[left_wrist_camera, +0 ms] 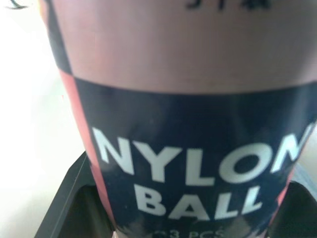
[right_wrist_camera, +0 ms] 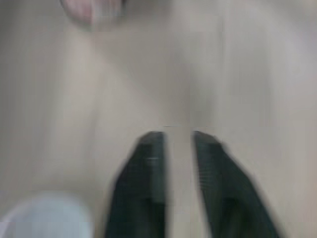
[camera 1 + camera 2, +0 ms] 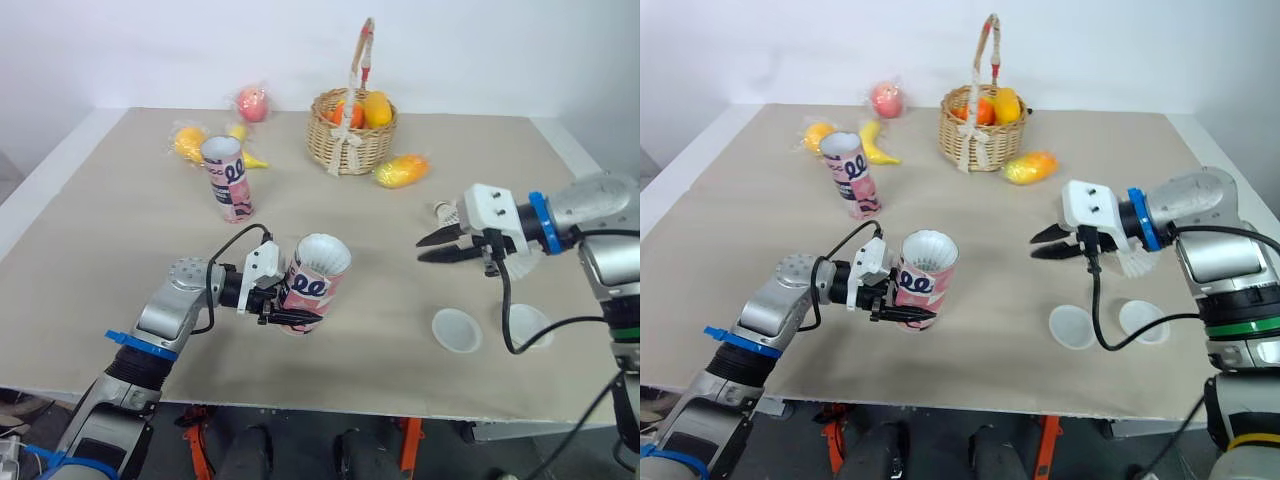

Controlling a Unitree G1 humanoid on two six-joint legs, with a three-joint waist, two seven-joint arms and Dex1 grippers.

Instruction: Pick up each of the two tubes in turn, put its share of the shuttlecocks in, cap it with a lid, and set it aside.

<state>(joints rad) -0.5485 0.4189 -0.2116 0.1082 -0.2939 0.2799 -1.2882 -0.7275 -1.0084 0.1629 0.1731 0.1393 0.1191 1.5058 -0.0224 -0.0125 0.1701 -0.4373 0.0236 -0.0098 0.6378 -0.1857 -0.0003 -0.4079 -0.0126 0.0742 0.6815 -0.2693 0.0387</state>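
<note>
Wicker basket of fruit — mango beside it, apple, banana, beige table.

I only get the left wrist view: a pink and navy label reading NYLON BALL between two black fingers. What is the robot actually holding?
Observer: A tube, open at the top. The left gripper has it clamped by its lower end and tilted.
Operator: Is it the only tube?
Observer: No, a second tube stands upright and uncapped further back on the table.
Operator: Where are the lids?
Observer: A white lid and a second lid lie side by side near the front edge, on the robot's right.
</note>
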